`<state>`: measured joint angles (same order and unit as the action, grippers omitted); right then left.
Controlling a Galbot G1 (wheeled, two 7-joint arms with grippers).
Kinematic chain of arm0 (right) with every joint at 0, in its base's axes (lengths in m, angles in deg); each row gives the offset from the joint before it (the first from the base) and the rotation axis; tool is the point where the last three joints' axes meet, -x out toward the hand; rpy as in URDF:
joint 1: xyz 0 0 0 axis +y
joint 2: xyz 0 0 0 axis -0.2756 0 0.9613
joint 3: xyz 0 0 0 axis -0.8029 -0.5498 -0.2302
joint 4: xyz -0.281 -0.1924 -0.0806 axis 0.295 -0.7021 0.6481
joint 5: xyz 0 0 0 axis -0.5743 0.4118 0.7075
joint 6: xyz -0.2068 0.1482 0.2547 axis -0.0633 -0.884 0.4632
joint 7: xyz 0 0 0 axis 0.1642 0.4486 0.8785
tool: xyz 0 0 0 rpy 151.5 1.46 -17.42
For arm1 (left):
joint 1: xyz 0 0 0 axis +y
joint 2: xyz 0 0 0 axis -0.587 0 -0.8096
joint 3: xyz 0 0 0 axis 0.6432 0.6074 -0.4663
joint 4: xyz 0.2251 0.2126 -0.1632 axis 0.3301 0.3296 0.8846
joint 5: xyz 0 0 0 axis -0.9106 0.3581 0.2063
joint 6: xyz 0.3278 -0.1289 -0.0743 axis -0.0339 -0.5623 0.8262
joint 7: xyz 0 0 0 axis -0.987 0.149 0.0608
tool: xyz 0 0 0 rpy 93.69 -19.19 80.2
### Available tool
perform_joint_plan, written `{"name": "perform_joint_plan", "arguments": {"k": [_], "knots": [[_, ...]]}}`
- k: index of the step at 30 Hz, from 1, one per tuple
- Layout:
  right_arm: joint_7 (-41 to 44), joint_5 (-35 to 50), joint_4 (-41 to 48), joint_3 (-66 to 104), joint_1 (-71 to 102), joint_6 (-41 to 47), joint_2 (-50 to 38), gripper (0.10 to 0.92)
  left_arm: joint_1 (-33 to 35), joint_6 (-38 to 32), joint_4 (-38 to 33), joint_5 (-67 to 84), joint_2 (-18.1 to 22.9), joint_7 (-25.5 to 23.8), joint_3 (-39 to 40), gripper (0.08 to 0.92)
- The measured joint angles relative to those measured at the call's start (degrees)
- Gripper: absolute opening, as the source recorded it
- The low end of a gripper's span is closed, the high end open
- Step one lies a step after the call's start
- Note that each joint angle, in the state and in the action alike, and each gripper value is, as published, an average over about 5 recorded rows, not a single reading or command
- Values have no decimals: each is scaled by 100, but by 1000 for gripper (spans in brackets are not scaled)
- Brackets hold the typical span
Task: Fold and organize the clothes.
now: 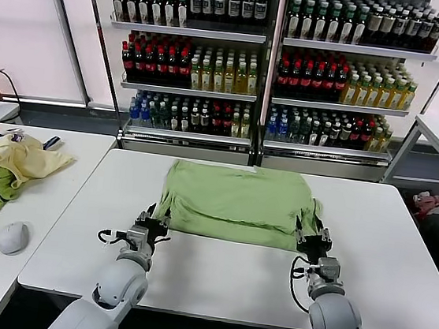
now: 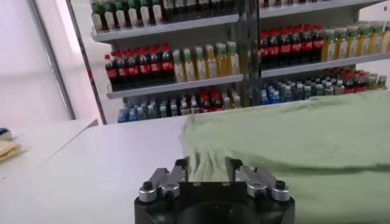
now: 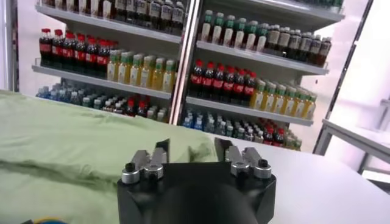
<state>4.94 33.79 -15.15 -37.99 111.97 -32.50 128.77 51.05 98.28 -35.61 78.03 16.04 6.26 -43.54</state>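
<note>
Now shirt [image 1: 235, 202] lies between both parted grippers.

I see a white table [image 1: 214, 279] in front of me. Behind it stands a shelving unit [image 1: 272, 39] packed with rows of bottles [image 1: 191, 66]: dark, red-capped, yellow and green ones. On my left there's a second white table [image 1: 50, 193] carrying a heap of clothing [image 1: 9, 164] in yellow, green and purple, with a grey computer mouse [image 1: 13, 237] near its front edge.
</note>
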Motion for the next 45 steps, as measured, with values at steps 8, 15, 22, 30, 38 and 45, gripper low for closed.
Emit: {"name": "perform_joint_plan", "arguments": {"k": [8, 15, 22, 30, 38, 45], "knots": [[-210, 333, 1, 66, 91, 446, 12, 786, -85, 67, 186, 147, 49, 37, 44, 731], [-350, 662, 107, 8, 147, 855, 55, 595, -120, 137, 331, 233, 100, 34, 105, 535], [-383, 884, 129, -15, 208, 1014, 61, 405, -161, 206, 383, 340, 92, 26, 120, 336], [-356, 974, 142, 8, 247, 1075, 31, 183, -181, 201, 432, 530, 26, -35, 111, 122], [-212, 917, -61, 83, 458, 1043, -8, 151, 32, 180, 203, 633, -52, -40, 10, 101], [-61, 761, -582, 219, 997, 983, -37, 151, 529, 225, -390, 614, -181, -31, -122, 101]]}}
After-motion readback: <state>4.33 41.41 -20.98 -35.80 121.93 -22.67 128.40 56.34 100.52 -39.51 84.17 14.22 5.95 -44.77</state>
